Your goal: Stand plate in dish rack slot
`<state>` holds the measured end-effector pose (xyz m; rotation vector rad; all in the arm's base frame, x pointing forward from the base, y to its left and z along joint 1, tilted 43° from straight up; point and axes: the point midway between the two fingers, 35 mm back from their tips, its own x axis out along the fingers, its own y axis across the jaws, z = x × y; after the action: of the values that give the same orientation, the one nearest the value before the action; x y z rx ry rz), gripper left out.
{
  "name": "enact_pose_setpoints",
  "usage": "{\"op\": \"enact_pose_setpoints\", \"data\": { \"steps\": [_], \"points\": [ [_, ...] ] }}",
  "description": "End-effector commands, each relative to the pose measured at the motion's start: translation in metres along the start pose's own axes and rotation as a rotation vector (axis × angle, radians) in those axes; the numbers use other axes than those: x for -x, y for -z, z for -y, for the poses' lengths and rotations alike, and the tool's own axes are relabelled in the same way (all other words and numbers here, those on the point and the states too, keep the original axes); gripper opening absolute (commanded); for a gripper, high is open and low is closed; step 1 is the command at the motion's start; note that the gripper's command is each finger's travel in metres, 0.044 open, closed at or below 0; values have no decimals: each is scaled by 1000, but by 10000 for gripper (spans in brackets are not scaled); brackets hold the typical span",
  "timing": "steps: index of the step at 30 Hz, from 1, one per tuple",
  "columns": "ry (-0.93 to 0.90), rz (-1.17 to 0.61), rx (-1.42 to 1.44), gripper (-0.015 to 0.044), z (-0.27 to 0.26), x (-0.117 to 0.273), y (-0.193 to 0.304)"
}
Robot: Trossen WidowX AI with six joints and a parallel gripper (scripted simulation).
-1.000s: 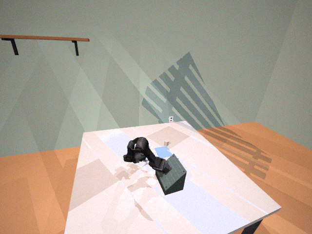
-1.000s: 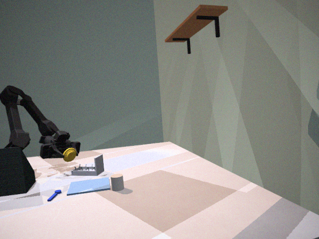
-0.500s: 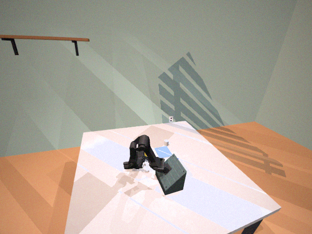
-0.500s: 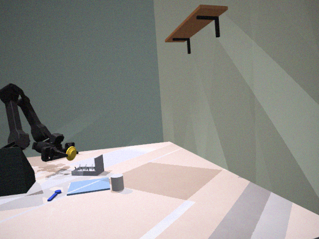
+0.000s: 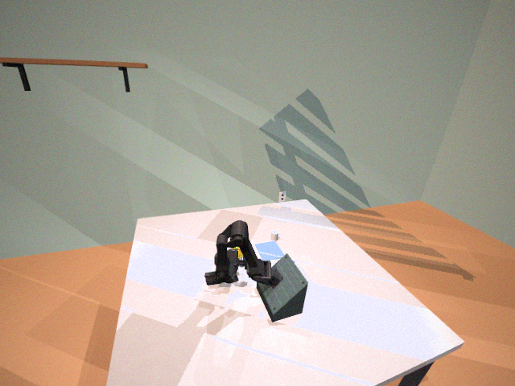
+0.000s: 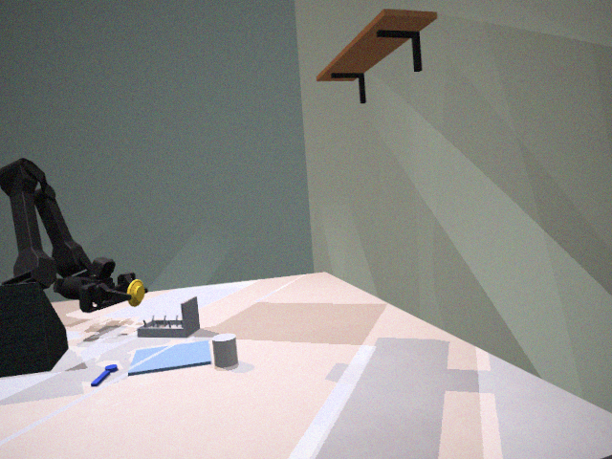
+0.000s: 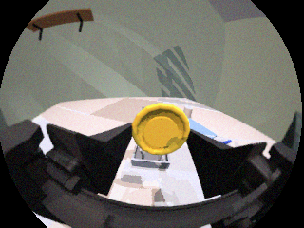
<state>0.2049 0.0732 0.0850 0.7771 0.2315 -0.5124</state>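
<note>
From the top view, my arm (image 5: 235, 253) folds over the pale tabletop (image 5: 353, 328) beside a dark green block (image 5: 283, 289); a speck of the yellow plate (image 5: 237, 251) shows behind my links.

From the exterior view, my pincer (image 6: 127, 292) is clamped on the plate's rim, holding it upright in the air, above and just left of the grey dish rack (image 6: 170, 323). A blue mat (image 6: 170, 357), a grey cylinder (image 6: 225, 350) and a small blue tool (image 6: 103, 375) lie nearer the camera.

At my wrist, the plate faces me, the rack below it.

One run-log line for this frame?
phase: carry | gripper: shut on yellow plate | plate: airborne, on edge | dish rack: no plate in slots | release: not yet
</note>
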Motion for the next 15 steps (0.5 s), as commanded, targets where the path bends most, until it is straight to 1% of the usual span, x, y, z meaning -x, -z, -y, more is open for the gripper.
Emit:
{"op": "enact_pose_setpoints", "data": {
  "steps": [1,15],
  "points": [
    [-2,5,-3,0,0,-2,2],
    [-3,3,-6,0,-3,-22,26]
  ]
}}
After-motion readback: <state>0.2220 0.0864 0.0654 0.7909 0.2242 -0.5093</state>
